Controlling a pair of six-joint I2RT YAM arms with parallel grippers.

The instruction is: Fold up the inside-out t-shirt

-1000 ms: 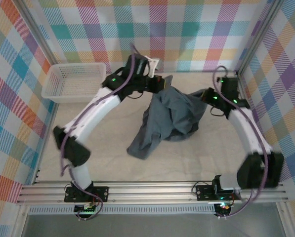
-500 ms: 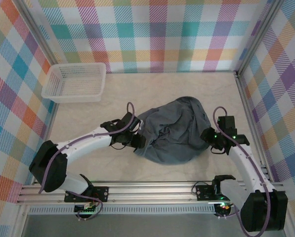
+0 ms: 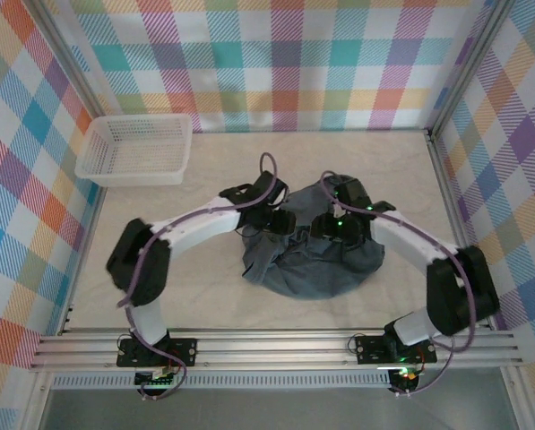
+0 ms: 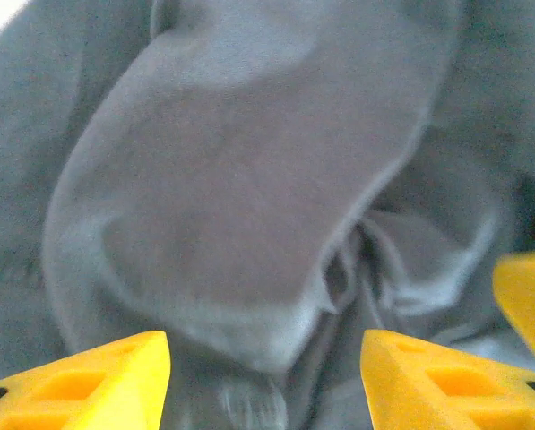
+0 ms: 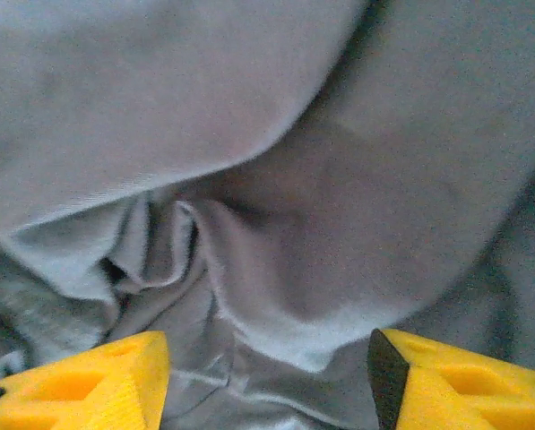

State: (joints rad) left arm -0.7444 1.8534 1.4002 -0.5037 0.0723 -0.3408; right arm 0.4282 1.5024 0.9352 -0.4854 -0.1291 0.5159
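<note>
Slate-grey t-shirt [image 3: 316, 264]: soft, rumpled, rounded heap; left gripper [image 4: 265, 376] at its 10 o'clock, right gripper [image 5: 267, 376] at 1; both jaws spread, empty.

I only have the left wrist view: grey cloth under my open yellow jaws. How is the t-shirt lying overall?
Observer: In the top view, the inside-out t-shirt is a bunched heap in the middle of the table, not spread flat.
Operator: Where is the right gripper relative to mine?
Observer: The right gripper is over the far part of the heap, close beside the left gripper, with the two arms reaching in from opposite sides.
</note>
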